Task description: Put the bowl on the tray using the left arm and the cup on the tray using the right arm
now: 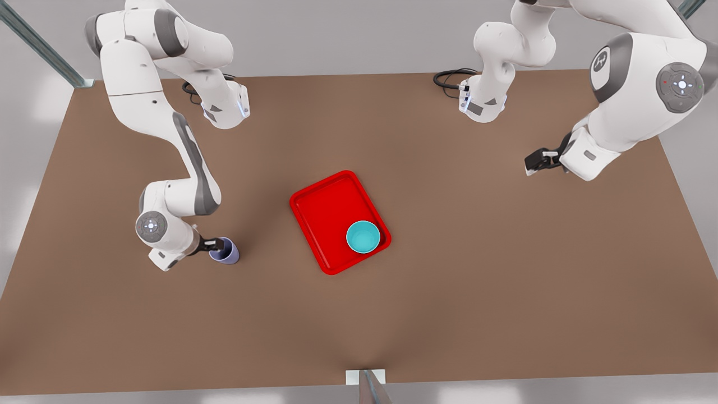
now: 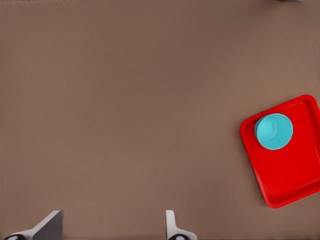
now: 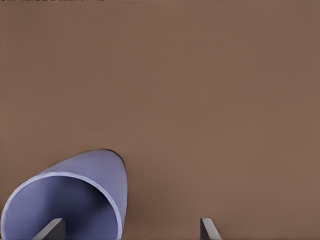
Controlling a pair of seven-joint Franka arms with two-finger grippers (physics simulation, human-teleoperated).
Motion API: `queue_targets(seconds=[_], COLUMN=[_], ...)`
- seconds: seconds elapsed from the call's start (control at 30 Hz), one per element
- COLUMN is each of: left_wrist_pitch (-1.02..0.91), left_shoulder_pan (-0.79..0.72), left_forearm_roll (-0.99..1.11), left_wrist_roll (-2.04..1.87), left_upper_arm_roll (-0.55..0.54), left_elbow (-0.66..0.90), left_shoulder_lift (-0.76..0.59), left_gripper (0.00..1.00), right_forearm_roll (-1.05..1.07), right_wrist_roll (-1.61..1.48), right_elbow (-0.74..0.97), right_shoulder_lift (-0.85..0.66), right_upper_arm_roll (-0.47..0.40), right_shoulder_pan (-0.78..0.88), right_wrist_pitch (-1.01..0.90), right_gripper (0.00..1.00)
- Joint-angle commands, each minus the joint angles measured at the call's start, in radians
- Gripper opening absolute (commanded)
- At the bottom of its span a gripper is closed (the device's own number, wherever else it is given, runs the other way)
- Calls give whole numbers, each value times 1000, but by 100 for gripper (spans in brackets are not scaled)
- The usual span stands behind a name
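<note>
The brown table [image 1: 477, 269] spreads across the whole front view, and at its centre lies the red tray [image 1: 325, 210]. The teal bowl [image 1: 363, 236] already sits in the tray's lower-right corner, upright, so that half looks done. Over at the right of the frame the left gripper [image 1: 532, 164] waits well clear of the tray, fingers spread and empty above bare table.

Now the action: at lower left, the right gripper [image 1: 217, 245] is at the lavender cup [image 1: 225, 251], which stands on the table well apart from the tray. The right wrist view shows one finger [image 3: 50, 231] inside the cup's mouth and the other outside, parted, straddling the wall and not yet clamped. My read: pinch the wall firmly, lift straight so the cup doesn't tip, then carry it to the tray's open upper-left stretch, away from the bowl.
</note>
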Motion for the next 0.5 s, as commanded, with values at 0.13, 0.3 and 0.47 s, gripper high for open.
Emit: queue_targets(seconds=[0.13, 0.3, 0.47], left_wrist_pitch=[-6, -6, -6], left_shoulder_pan=[1, 1, 1], left_forearm_roll=[0, -1, -1], left_wrist_roll=[228, 227, 228], left_upper_arm_roll=[2, 2, 2], left_elbow=[1, 1, 1], left_shoulder_lift=[-1, -1, -1], left_gripper=[100, 100, 100], right_forearm_roll=[13, 13, 13], right_wrist_roll=[141, 143, 138], right_elbow=[-10, -10, -9], right_shoulder_lift=[27, 59, 59], right_upper_arm_roll=[0, 2, 2], right_shoulder_pan=[-1, 7, 7], right_wrist_pitch=[36, 36, 28], right_gripper=[100, 100, 68])
